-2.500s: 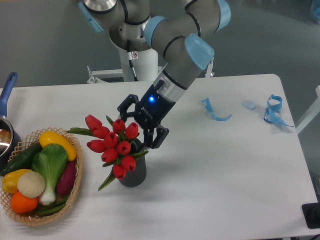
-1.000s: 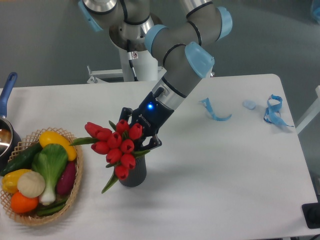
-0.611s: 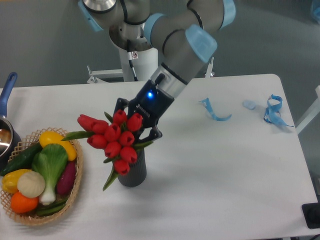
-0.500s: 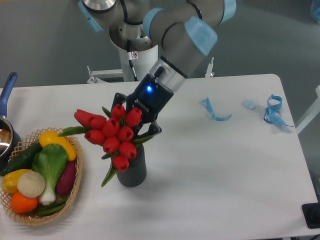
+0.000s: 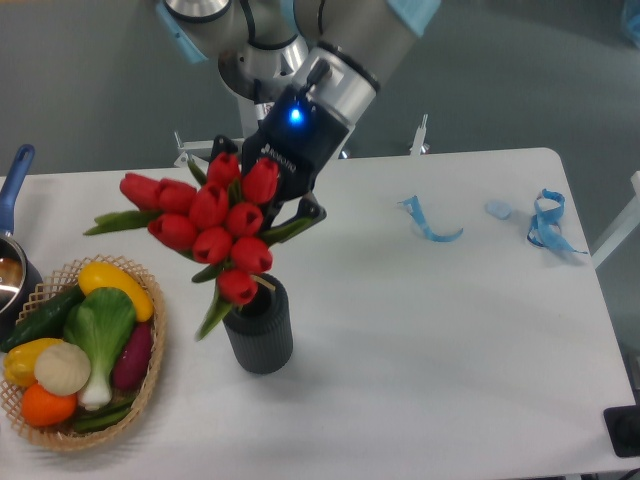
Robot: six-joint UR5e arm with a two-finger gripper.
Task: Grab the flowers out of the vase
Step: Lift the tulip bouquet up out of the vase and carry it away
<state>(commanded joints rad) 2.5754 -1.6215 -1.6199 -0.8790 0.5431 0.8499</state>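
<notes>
One bunch of red tulips, the flowers (image 5: 215, 230), hangs in the upper left of the centre of the frame, gripped by the gripper (image 5: 285, 205), whose dark fingers are closed around the green stems just behind the buds. The buds stand above the vase (image 5: 259, 327), which sits on the white table (image 5: 430, 340) at lower left of centre; the lowest bud and a drooping leaf overlap the vase's mouth in this view, so whether the stem ends have fully left it cannot be told.

By the look of it, the lift is the step in hand and nearly done. The next move calls for a straight rise, so the trailing leaf and stems clear the rim without tipping the vase.

At the lower left corner a wicker basket (image 5: 140, 405) holds toy vegetables: a yellow pepper (image 5: 118, 288), a green bok choy (image 5: 98, 335), a purple eggplant (image 5: 133, 358), a white onion (image 5: 62, 368) and an orange piece (image 5: 47, 406). A blue-handled pot (image 5: 12, 255) sits at the left edge, contents unclear. Blue ribbon scraps (image 5: 430, 222) lie on the right side of the table.
</notes>
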